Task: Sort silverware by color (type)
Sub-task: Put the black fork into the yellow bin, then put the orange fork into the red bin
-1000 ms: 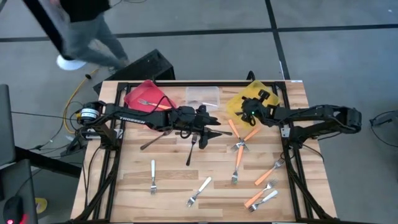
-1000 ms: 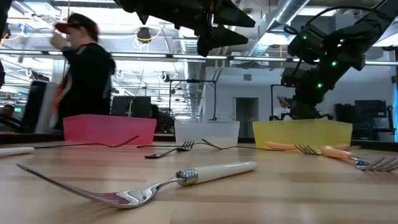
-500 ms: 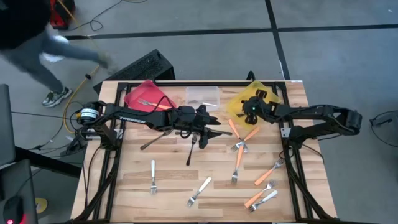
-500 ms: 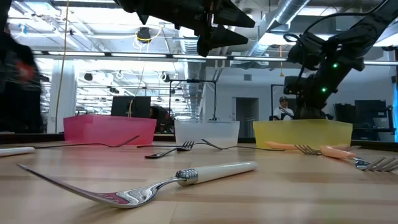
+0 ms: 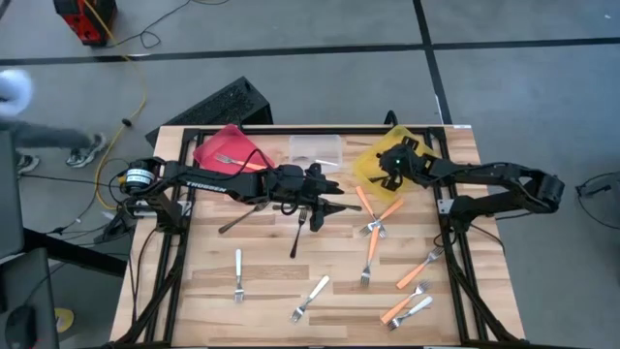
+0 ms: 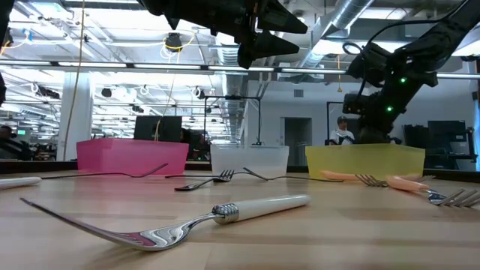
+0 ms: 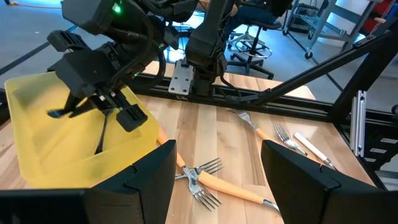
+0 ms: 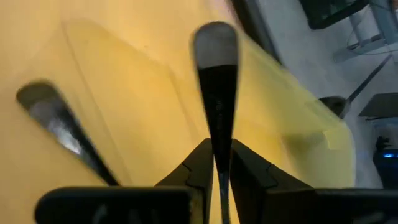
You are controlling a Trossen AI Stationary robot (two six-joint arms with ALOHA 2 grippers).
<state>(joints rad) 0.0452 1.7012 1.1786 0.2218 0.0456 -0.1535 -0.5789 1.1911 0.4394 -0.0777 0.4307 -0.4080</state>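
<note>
You are looking down on a light wooden slatted table (image 5: pixel 262 291) with two dark robot arms reaching toward its centre.

In the upper right of the high view, your right gripper (image 5: pixel 389 173) hangs over the yellow plastic bin (image 5: pixel 366 165). In the right wrist view a dark, slim fork handle (image 8: pixel 216 93) stands between the two dark fingers (image 8: pixel 200 163), which sit narrowly against its sides, with the yellow bin filling the frame behind. The left wrist view shows the same dark utensil (image 7: pixel 102 132) hanging down from that gripper into the bin. A second dark handle (image 8: pixel 59 124) lies blurred at the left of the right wrist view.

Your left gripper (image 5: pixel 327 206) hovers near the middle of the high view, its fingers spread wide and holding nothing. A dark fork (image 5: pixel 296 236) lies on the table just below it, and another dark fork (image 5: pixel 242 215) lies to its left.

Orange-handled forks with silver heads (image 5: pixel 376 215) cross each other just right of centre, below the yellow bin; more lie toward the lower right (image 5: pixel 418 267). White-handled forks (image 5: pixel 312 297) lie along the lower middle, and one (image 5: pixel 238 272) at lower left.

At the top of the table a red bin (image 5: pixel 229 145) holds a fork, with a clear bin (image 5: pixel 315 148) between it and the yellow one.
</note>
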